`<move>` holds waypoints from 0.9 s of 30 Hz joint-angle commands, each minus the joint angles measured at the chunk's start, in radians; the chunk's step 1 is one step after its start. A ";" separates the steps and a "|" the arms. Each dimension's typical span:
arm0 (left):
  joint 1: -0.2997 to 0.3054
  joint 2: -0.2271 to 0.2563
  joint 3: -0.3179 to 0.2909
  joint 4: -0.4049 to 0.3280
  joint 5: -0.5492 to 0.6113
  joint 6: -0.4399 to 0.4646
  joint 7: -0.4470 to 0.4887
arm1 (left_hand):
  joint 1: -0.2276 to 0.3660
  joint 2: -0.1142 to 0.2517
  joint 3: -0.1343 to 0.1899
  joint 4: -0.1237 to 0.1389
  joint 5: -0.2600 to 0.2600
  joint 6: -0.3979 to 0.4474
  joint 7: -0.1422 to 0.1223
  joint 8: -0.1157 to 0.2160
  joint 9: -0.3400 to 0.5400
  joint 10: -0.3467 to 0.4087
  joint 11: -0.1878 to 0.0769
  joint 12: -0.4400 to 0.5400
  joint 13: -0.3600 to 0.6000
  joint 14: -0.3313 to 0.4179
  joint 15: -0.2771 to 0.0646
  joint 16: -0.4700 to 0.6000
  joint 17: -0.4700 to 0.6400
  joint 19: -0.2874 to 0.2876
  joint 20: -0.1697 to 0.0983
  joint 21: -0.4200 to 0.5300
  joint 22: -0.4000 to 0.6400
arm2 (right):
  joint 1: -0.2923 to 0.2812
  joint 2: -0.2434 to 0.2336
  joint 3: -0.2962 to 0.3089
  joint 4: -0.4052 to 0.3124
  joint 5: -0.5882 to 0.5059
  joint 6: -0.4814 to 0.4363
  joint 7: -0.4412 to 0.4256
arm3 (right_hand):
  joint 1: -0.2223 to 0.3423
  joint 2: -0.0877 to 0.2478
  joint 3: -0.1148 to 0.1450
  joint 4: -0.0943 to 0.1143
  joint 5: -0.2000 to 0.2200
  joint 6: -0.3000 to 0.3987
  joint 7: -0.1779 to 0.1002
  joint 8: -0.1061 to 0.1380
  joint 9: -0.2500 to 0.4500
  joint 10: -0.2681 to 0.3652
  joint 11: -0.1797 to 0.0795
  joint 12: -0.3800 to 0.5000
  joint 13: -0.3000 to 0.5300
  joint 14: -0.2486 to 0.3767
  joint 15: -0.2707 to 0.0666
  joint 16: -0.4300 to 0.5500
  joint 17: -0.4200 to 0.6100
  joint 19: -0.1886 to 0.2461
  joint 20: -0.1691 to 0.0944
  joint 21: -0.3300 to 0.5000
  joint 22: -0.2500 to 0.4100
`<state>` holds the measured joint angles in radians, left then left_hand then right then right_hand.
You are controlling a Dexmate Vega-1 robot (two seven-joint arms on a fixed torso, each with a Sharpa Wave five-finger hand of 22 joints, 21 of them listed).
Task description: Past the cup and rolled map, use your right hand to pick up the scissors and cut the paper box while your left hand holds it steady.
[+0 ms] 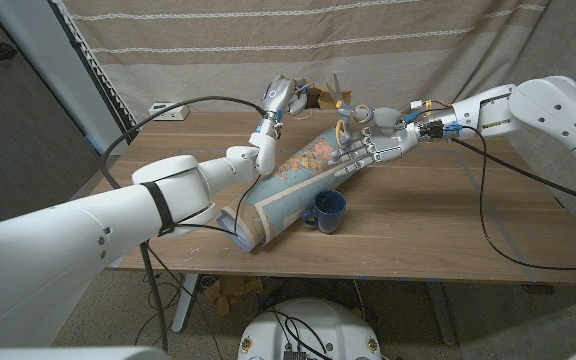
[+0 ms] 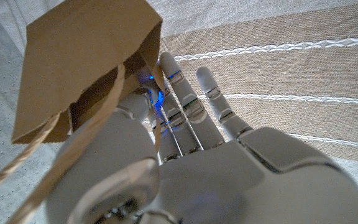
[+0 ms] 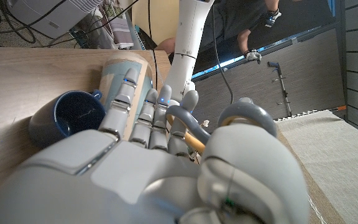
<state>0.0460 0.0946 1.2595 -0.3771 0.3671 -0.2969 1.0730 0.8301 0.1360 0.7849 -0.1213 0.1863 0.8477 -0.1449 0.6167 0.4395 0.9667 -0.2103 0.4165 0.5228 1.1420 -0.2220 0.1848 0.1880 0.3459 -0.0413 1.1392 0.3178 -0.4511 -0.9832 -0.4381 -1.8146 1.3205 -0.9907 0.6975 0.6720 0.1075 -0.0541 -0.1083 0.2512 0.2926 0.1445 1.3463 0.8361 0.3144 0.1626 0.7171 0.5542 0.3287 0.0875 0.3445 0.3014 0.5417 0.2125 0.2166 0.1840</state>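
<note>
Brown paper is what the next move turns on: the box point(image 1: 313, 97), more a small bag with twine handles, hangs at the far edge of the worktop point(image 1: 438, 215), and the left hand point(image 1: 276, 98) grips it from its 9 o'clock side, lifted clear of the wood in the head view. From the left wrist view the bag point(image 2: 82, 59) sits against the thumb side of that hand point(image 2: 185, 155), its handles looping down past the palm and its mouth open toward the camera. The scissors point(image 1: 341, 112) are already in the right hand point(image 1: 368, 148), grey loops around the fingers and the blades pointing up, toward 12 o'clock, their tips near the bag's 3 o'clock side. So the bag lies at about 10 o'clock from the right hand, close but not yet touched by the blades as far as I can tell; the right hand is the nearer one to the cut edge, and the scissors' long axis runs roughly upright while the bag's edge faces it sideways. The right wrist view shows the handle loops point(image 3: 241, 121) held against curled fingers, with the cup point(image 3: 73, 115) and the map point(image 3: 126, 78) beyond them. On the worktop the map point(image 1: 293, 185) lies from 7 to 1 o'clock, the blue cup point(image 1: 326, 210) just beside its near end. Both arms reach over these; the right forearm comes in level from 3 o'clock, the left from 7 o'clock.
</note>
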 commanded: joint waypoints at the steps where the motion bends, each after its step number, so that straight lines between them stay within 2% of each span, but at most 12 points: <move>1: 0.000 -0.008 0.019 0.002 -0.026 0.003 0.006 | -0.023 0.025 0.017 0.020 0.011 -0.028 -0.014 -0.011 0.001 -0.017 -0.004 0.101 0.095 -0.022 -0.011 -0.007 0.000 -0.009 -0.127 -0.002 -0.006 | 0.014 0.019 -0.016 0.025 -0.010 -0.012 0.015 | -0.008 -0.001 0.007 -0.002 0.000 0.002 0.062 0.005 0.006 0.005 0.010 -0.003 0.001 0.012 0.000 0.009 0.001 0.011 -0.001 0.002 0.002; 13: 0.001 -0.008 0.021 -0.001 -0.018 -0.019 0.044 | -0.036 0.023 0.018 0.031 0.016 -0.038 -0.026 -0.012 -0.001 -0.037 -0.005 0.097 0.099 -0.050 -0.011 -0.006 0.000 -0.022 -0.130 0.000 -0.017 | 0.025 0.035 -0.033 0.043 -0.021 -0.025 0.031 | -0.008 0.000 0.008 -0.002 -0.001 0.001 0.062 0.003 0.005 0.005 0.010 -0.008 0.002 0.014 -0.002 0.011 -0.002 0.014 -0.003 0.002 0.002; 14: 0.004 -0.007 0.009 -0.006 -0.006 -0.023 0.044 | -0.038 0.023 0.018 0.034 0.017 -0.036 -0.033 -0.008 0.004 -0.038 -0.005 0.097 0.100 -0.055 -0.010 -0.006 0.001 -0.025 -0.131 0.000 -0.019 | 0.025 0.035 -0.033 0.043 -0.022 -0.026 0.032 | -0.008 0.000 0.008 -0.002 -0.001 0.000 0.062 0.003 0.005 0.006 0.010 -0.008 0.002 0.014 -0.003 0.011 -0.002 0.014 -0.003 0.002 0.002; 27: 0.054 -0.012 -0.188 -0.041 0.219 -0.057 0.044 | -0.043 0.023 0.017 0.036 0.021 -0.029 -0.033 0.001 0.007 -0.042 -0.005 0.096 0.100 -0.068 -0.011 -0.003 0.002 -0.034 -0.137 0.007 -0.025 | 0.021 0.037 -0.031 0.046 -0.033 -0.011 0.042 | -0.009 0.000 0.009 -0.002 -0.002 0.000 0.062 0.002 0.004 0.007 0.009 -0.013 0.003 0.015 -0.002 0.012 -0.004 0.016 -0.004 0.000 0.002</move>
<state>0.0675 0.0875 1.1966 -0.3925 0.4476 -0.3300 1.1106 0.7881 0.1515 0.7777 -0.1139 0.2036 0.8122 -0.1771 0.6106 0.4433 0.9286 -0.2126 0.4723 0.5257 1.0807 -0.1927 0.1771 0.1882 0.3210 -0.0413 1.1392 0.2922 -0.4282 -0.9495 -0.4697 -1.7733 1.2971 -1.0119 0.7316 0.6700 0.1096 -0.0513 -0.1110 0.2513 0.2926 0.1445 1.3460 0.8356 0.3197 0.1680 0.7056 0.5540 0.3341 0.0821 0.3521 0.2969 0.5468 0.2073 0.2166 0.1839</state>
